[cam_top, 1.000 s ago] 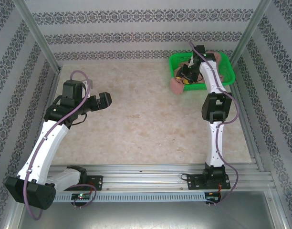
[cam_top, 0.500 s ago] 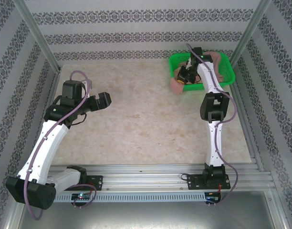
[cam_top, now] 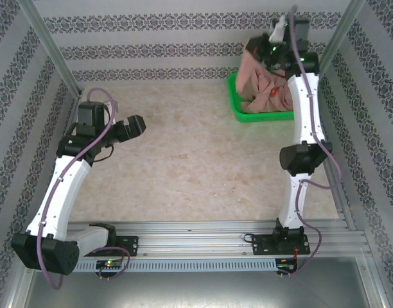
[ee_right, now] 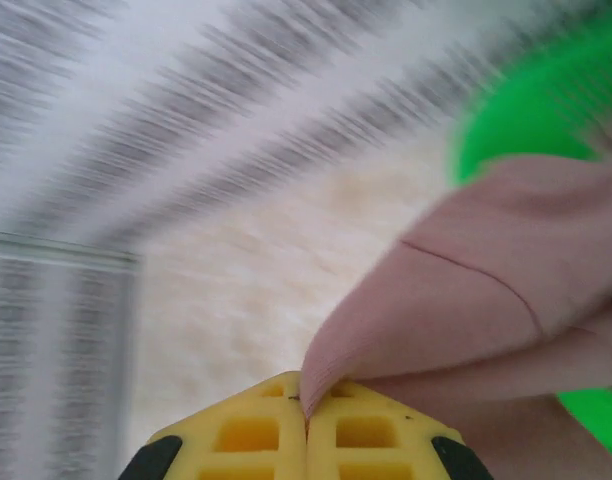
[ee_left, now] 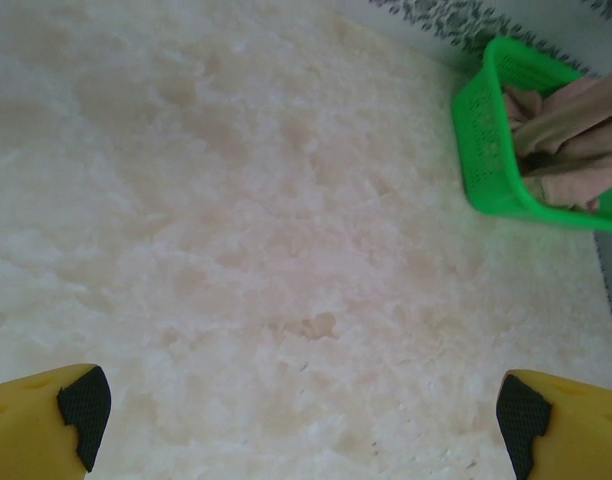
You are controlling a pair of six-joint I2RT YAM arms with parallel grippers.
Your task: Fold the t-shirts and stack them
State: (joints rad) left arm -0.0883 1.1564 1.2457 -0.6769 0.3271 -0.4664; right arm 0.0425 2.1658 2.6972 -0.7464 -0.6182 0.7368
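A salmon-pink t-shirt (cam_top: 253, 76) hangs from my right gripper (cam_top: 266, 49), which is raised high over the back right corner. Its lower part still trails into the green mesh basket (cam_top: 238, 110). In the right wrist view the yellow jaws of that gripper (ee_right: 306, 405) are pressed together on a fold of the t-shirt (ee_right: 466, 290), with the basket (ee_right: 526, 110) blurred behind. My left gripper (cam_top: 135, 126) hovers open over the left of the table with nothing in it. Its view has the fingertips (ee_left: 81, 405) wide apart, and the basket (ee_left: 483, 140) with pink cloth (ee_left: 571, 125) at top right.
The marbled tabletop (cam_top: 183, 154) stretches between the two arms. Patterned walls close the back and sides, with metal posts at the corners. An aluminium rail (cam_top: 203, 231) carries the arm bases at the near edge.
The right gripper shut on the t-shirt in the basket, then rose and swung back, pulling the cloth up out of the basket. The left arm barely moved.
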